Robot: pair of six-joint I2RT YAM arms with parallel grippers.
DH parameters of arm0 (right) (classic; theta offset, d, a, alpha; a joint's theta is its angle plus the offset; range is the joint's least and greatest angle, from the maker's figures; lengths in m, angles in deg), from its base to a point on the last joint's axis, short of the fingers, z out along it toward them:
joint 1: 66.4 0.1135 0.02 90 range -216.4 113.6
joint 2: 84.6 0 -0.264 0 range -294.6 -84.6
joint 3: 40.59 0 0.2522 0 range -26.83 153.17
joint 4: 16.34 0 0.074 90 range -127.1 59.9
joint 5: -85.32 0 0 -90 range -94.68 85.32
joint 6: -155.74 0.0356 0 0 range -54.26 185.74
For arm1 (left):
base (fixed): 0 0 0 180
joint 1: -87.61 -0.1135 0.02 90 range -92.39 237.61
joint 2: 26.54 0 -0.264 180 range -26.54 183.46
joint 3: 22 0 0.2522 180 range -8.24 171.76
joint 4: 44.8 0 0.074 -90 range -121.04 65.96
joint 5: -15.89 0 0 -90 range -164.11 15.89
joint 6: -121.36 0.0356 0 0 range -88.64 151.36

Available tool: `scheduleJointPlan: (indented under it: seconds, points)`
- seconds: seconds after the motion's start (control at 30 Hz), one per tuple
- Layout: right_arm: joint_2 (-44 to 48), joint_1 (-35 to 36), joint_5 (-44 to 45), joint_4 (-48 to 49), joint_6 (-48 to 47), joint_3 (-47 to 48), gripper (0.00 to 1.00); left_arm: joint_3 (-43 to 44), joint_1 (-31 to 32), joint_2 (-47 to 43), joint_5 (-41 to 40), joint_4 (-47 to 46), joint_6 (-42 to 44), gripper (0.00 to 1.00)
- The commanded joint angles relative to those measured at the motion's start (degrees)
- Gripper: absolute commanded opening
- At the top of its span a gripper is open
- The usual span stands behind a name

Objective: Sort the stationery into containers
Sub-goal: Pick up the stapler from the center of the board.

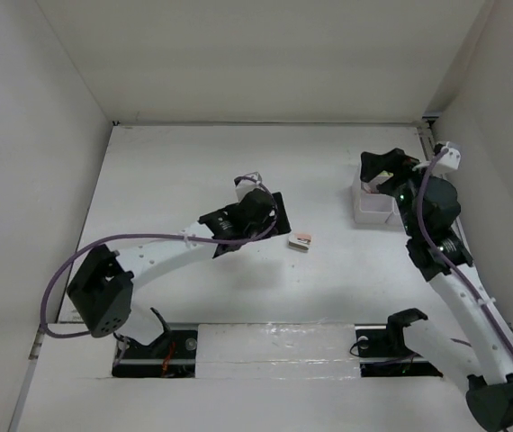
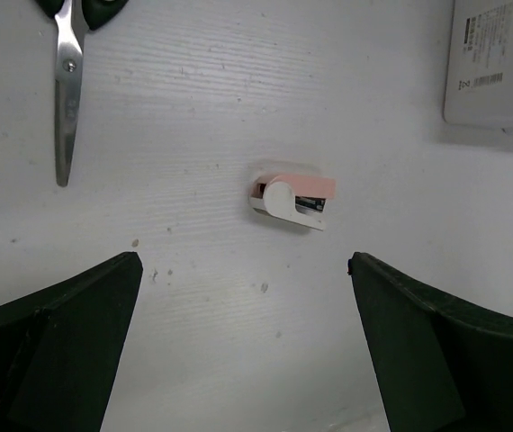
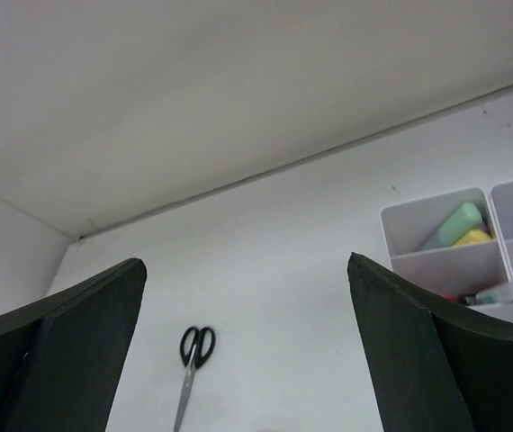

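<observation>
A white-pink stapler (image 2: 292, 198) lies flat on the table just ahead of my left gripper (image 2: 244, 263), which is open and empty; from above the stapler (image 1: 301, 240) is right of that gripper (image 1: 270, 216). Black-handled scissors (image 2: 67, 90) lie closed to the left of it. The white organizer box (image 1: 373, 205) stands at the right. My right gripper (image 1: 390, 167) hovers over it, open with nothing between its fingers (image 3: 246, 264). In the box (image 3: 445, 256) I see a light green marker (image 3: 453, 225), a yellowish block (image 3: 473, 237) and a pen tip (image 3: 472, 297). The scissors (image 3: 192, 360) also show far left of the box.
White enclosure walls close in the table on the left, back and right. The right wall (image 1: 499, 135) is close beside the box. Both arm bases sit at the near edge (image 1: 265, 346).
</observation>
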Motion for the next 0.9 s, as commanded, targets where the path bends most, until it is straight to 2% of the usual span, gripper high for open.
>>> scheduleJointPlan:
  seconds: [0.0, 0.13, 0.43, 0.53, 0.67, 0.73, 0.87]
  points:
    - [6.4, 2.2, 1.3, -9.1, 1.7, -0.1, 1.0, 4.8, 1.6, 1.9, -1.3, 1.5, -10.8, 1.0]
    - [10.3, 2.7, -1.5, -13.4, 1.7, -0.1, 1.0, 8.7, 4.7, 6.5, -5.4, 3.8, -20.9, 1.0]
    - [11.6, 2.7, -6.6, -16.1, 1.7, -0.1, 1.0, 9.6, 5.3, 13.5, -2.2, 6.0, -43.1, 1.0]
    - [12.7, 2.7, -7.8, -16.1, 1.7, 0.5, 1.0, 16.0, 5.3, 18.8, -2.2, 13.3, -47.1, 1.0]
    - [14.6, 2.7, -8.9, -16.1, 1.7, -0.1, 1.0, 22.4, 3.6, 25.4, 2.3, 18.5, -50.6, 1.0]
    - [14.6, 2.7, -9.5, -16.1, 1.7, -0.1, 1.0, 23.9, 2.8, 28.3, 4.5, 19.1, -52.5, 1.0]
    - [15.1, 3.2, -10.8, -16.1, 1.7, 0.6, 1.0, 24.4, 2.2, 29.6, 3.8, 19.9, -55.6, 1.0]
